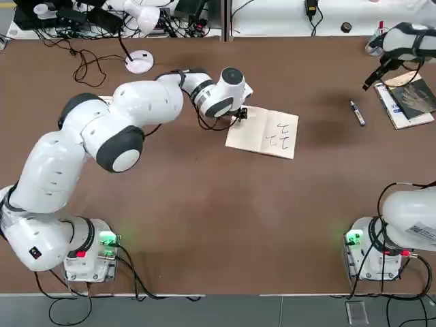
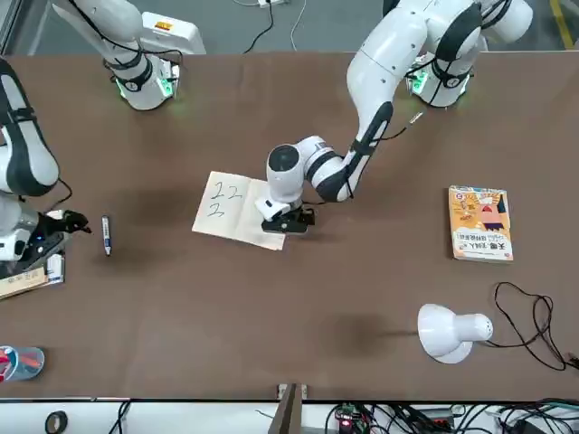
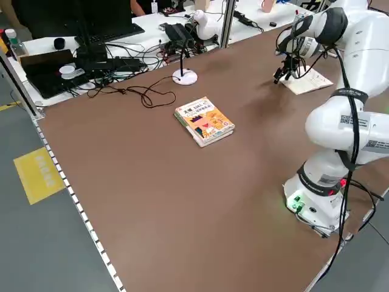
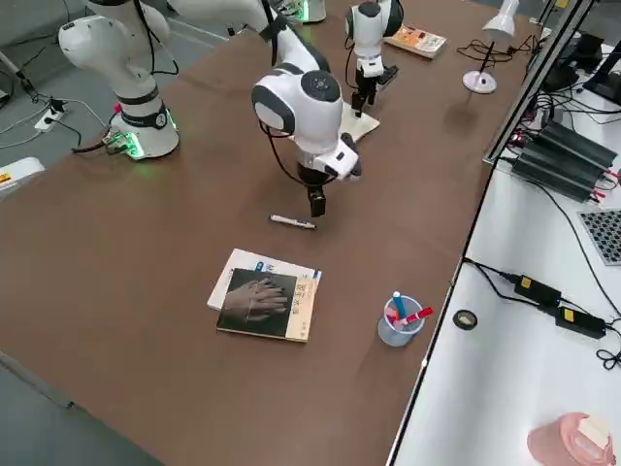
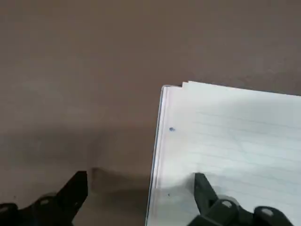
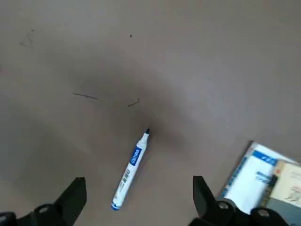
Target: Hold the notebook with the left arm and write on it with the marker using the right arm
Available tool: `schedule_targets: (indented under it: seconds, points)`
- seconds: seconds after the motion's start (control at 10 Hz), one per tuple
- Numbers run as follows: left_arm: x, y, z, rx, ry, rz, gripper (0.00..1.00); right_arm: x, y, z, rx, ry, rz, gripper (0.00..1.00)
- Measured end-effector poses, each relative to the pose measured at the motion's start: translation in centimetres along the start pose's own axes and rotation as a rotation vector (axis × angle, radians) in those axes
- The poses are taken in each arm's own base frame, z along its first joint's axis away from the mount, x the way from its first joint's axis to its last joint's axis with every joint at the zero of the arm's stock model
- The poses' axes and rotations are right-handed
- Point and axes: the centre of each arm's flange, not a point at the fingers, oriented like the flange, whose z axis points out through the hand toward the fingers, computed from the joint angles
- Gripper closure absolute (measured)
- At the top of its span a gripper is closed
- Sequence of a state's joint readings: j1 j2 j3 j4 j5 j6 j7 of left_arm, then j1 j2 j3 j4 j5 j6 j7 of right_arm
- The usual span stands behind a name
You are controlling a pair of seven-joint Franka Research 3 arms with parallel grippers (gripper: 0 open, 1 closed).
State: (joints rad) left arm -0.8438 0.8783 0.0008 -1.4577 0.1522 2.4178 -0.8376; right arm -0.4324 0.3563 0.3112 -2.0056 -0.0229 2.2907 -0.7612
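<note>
Table (image 1: 204, 218) first: big brown surface, both arms based at the near edge in the top view.

Left arm (image 1: 102, 129) reaches out to the middle, wrist over the notebook's left edge. Left gripper (image 2: 288, 221) is down at that edge w/ fingers spread – in its wrist view one finger (image 5: 204, 188) sits over the lined page, the other over bare table beside it. Looks like it's pinning the edge; real contact can't be confirmed from these views.

Right arm (image 4: 301, 112) is off toward the table's right side. Right gripper (image 6: 136, 200) hangs above the marker, fingers wide apart, nothing between them.

Notebook (image 1: 264, 133) lies flat mid-table, cream page up, a few black strokes already on it (image 2: 226, 194).

Dark-covered book (image 4: 267, 304) sits near the right gripper; orange-yellow book (image 2: 481, 223) well apart, on the robot's left.

Marker (image 1: 357, 113) – lying flat on the table, well apart from the notebook, just beside the dark book, untouched.

Progress, as I read it: hold part approx. in place. Strokes on the page suggest some writing is done, but w/ the marker on the table and the right gripper empty above it, either a pick-up is still to come or the marker's just been put down – can't tell which.
</note>
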Motion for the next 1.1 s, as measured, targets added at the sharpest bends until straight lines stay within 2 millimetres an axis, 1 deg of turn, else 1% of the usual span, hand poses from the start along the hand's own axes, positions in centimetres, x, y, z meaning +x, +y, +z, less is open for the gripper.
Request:
schedule_targets:
  seconds: [0.2,0.4,0.6,0.8,1.1]
  points:
    - [0.0,0.0,0.0,0.000,0.000,0.007,0.00,-0.9,-1.4,2.4,0.016,-0.015,0.077,0.00]
    - [0.0,0.0,0.0,0.002,0.003,0.016,0.00,-1.6,-2.2,4.0,0.014,-0.012,0.116,0.00]
    - [0.0,0.1,0.0,0.006,0.009,0.026,0.00,-2.3,-2.8,5.4,-0.003,0.007,0.119,0.00]
    - [0.0,0.1,0.0,0.008,0.011,0.029,0.00,-3.0,-2.9,6.1,-0.023,0.011,0.112,0.00]
    - [0.0,0.1,0.0,0.008,0.011,0.029,0.00,-3.6,-2.3,6.3,-0.052,0.005,0.099,0.00]
